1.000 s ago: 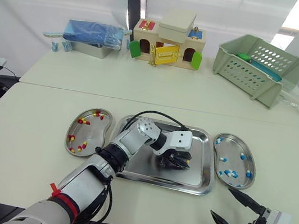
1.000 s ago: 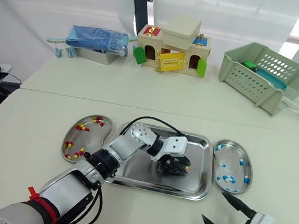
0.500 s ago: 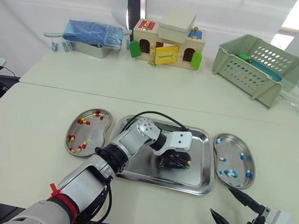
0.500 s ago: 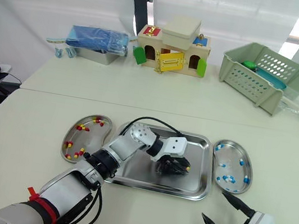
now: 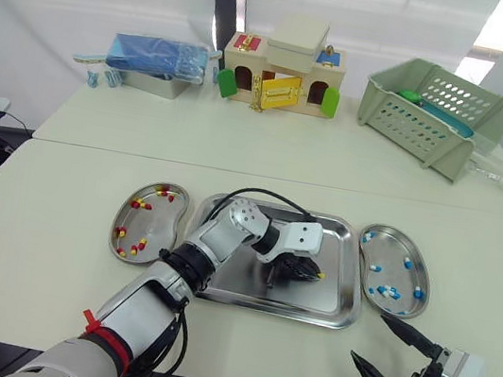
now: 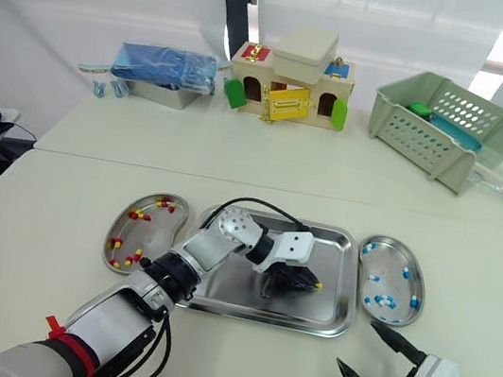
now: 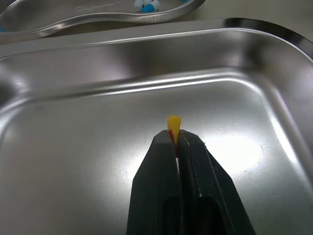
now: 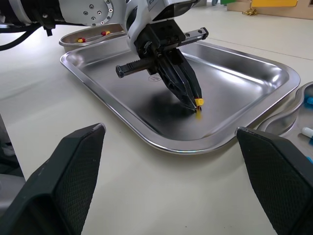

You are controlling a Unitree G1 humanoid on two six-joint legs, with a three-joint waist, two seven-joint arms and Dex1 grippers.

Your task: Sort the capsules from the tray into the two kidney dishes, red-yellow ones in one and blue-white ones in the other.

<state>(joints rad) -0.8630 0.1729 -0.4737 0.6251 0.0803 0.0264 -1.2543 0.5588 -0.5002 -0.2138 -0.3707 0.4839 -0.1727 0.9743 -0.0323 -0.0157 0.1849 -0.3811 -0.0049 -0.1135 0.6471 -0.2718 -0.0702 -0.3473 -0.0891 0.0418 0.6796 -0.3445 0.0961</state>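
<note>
A steel tray (image 5: 334,302) lies between two kidney dishes. The left dish (image 5: 119,221) holds several red-yellow capsules (image 5: 143,204). Blue-white capsules (image 5: 387,291) lie in the right dish (image 5: 398,238). My left gripper (image 5: 314,275) hangs just above the tray's floor near its right side, shut on a red-yellow capsule (image 7: 173,124) whose yellow end pokes out past the fingertips. The same capsule (image 8: 198,102) shows in the right wrist view. My right gripper (image 5: 372,337) is open near the table's front edge, right of the tray, with nothing between its fingers.
Along the back of the table stand a blue-lidded metal box (image 5: 154,64), a wooden toy house (image 5: 283,77) and a green plastic basket (image 5: 434,110). A seam (image 5: 95,148) runs across the table between the two halves.
My left gripper's fingers have narrowed onto the red-yellow capsule. The right gripper has barely moved.
</note>
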